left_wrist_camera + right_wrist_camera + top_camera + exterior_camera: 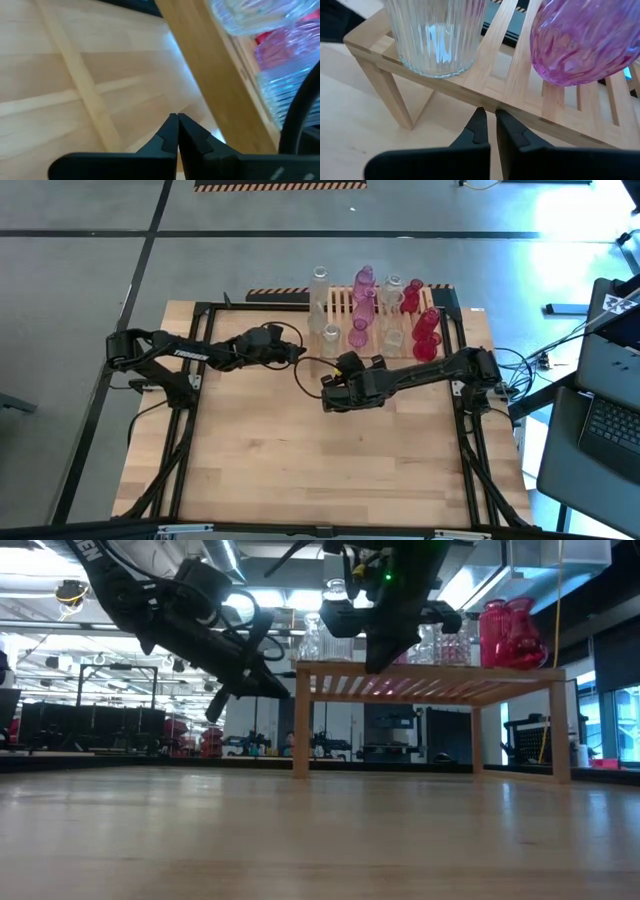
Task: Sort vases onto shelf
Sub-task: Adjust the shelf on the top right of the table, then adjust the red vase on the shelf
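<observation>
Glass vases (372,312), clear, pink and red, are seen crowded together on the slatted wooden shelf (341,300), which stands at about one o'clock on the plank counter (330,460) in the overhead view. No vase is seen on the bare counter.

Such vases are judged light, rigid, slippery and easily broken. A ribbed clear vase (436,35) and a swirled pink vase (585,40) are shown close up, standing on the slats near the shelf's front edge. A hold low on the ribbed body would probably slip least; the pink one bulges, so its narrower part would seem the safer place, though that part is cut off. Because the vases stand so close, neighbours could be knocked by any reach between them.

The left tool (177,131) is clenched shut with nothing in it, at about eleven o'clock beside the shelf's left end. The right tool (488,125) is likewise pressed shut and empty, just in front of the shelf near the counter's centre.

Much is hard to make out. Clear vases blend into one another, so their count cannot be told. From counter height, several are hidden behind the arms. The colours are not fully grouped.
</observation>
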You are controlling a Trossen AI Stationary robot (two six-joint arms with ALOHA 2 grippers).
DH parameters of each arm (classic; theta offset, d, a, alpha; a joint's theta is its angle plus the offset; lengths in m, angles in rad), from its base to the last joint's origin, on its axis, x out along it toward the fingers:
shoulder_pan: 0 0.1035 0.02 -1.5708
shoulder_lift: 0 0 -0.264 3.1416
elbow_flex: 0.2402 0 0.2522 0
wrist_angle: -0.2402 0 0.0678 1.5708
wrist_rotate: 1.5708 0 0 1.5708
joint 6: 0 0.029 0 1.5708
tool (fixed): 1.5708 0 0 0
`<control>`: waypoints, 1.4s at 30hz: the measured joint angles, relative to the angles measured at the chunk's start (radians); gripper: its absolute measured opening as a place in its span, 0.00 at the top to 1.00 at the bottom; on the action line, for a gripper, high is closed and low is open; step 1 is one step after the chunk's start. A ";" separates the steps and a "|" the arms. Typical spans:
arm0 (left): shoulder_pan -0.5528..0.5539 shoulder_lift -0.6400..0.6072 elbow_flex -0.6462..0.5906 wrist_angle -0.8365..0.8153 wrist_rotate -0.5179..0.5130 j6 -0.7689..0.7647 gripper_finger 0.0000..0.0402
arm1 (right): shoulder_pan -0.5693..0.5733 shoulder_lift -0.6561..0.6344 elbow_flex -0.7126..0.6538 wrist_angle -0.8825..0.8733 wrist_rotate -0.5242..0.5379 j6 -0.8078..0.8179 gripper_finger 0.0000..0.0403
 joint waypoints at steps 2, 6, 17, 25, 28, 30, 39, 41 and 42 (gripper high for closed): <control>0.000 0.000 0.000 -0.014 -0.005 0.000 1.00 | -0.006 0.000 0.000 -0.002 0.006 0.000 1.00; 0.000 0.000 -0.001 -0.055 -0.011 0.010 1.00 | -0.006 0.000 0.000 -0.004 0.012 0.000 1.00; 0.011 0.000 -0.002 -0.184 -0.050 0.047 1.00 | 0.010 0.000 -0.001 -0.014 0.018 0.001 1.00; 0.041 -0.022 -0.002 -0.190 -0.051 0.080 1.00 | 0.087 -0.006 0.066 -0.130 0.037 -0.003 1.00; 0.064 -0.050 -0.002 -0.203 -0.053 0.114 1.00 | 0.126 -0.028 0.112 -0.221 0.080 0.012 1.00; 0.080 -0.080 -0.002 -0.204 -0.053 0.142 1.00 | 0.151 -0.046 0.147 -0.297 0.123 0.031 1.00; 0.154 -0.333 -0.002 -0.161 0.108 0.178 1.00 | 0.280 -0.242 0.301 -0.516 0.209 -0.191 1.00; 0.157 -0.406 -0.002 -0.119 0.191 0.171 1.00 | 0.327 -0.301 0.338 -0.493 0.264 -0.284 1.00; 0.156 -0.442 -0.002 -0.096 0.232 0.154 1.00 | 0.354 -0.332 0.352 -0.480 0.293 -0.334 1.00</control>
